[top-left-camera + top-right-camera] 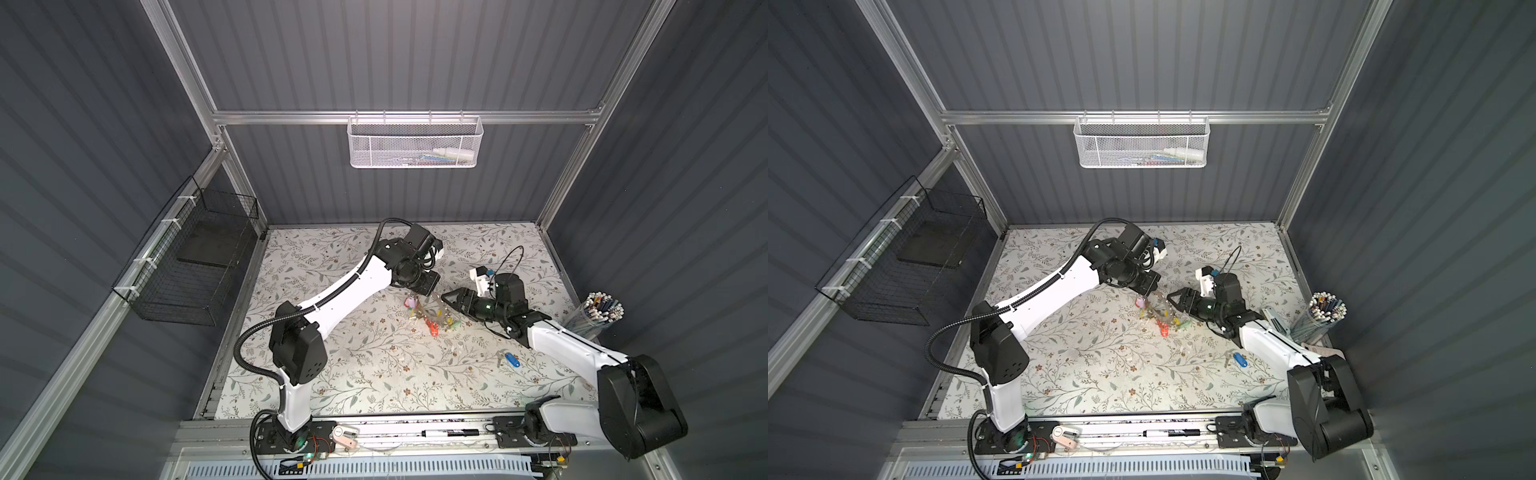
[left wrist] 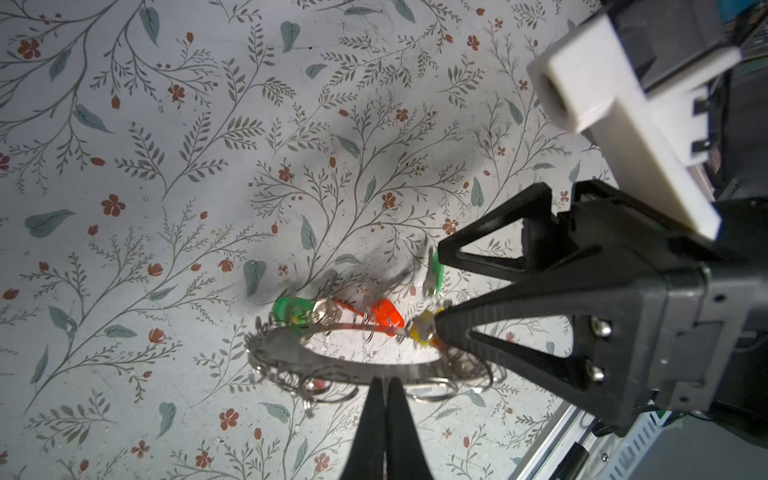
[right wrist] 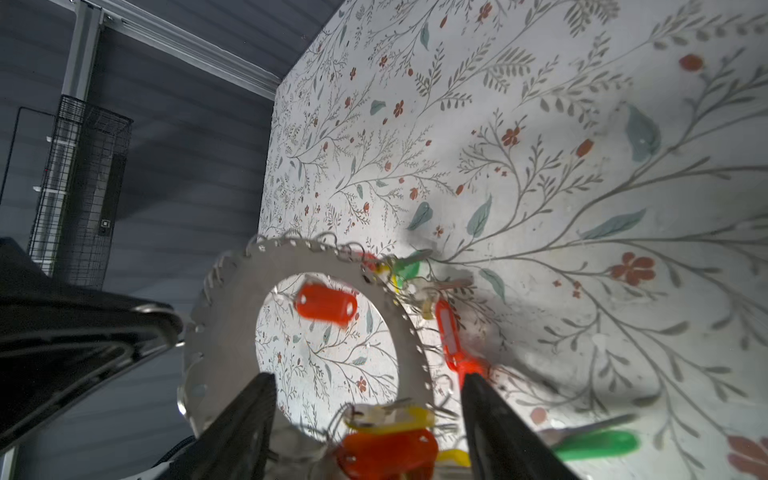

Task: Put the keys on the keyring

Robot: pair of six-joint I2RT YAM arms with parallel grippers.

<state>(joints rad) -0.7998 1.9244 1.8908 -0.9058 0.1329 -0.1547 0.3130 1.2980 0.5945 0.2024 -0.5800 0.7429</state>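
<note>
At mid-table: L gripper (image 2: 385,384) pinched shut on keyring (image 2: 291,353) rim, tilting it off the mat (image 2: 166,208), I judge to expose split rings (image 2: 432,392). R gripper (image 3: 368,380) fingers spread astride rim, gripping nothing. One key lies well apart, by my R arm (image 1: 569,348).

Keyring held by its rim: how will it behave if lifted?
The keyring plate looks flat metal, so probably stiff. Its tags hang loose, likely to swing. Left gripper pinches only the rim, so it may pivot.
</note>
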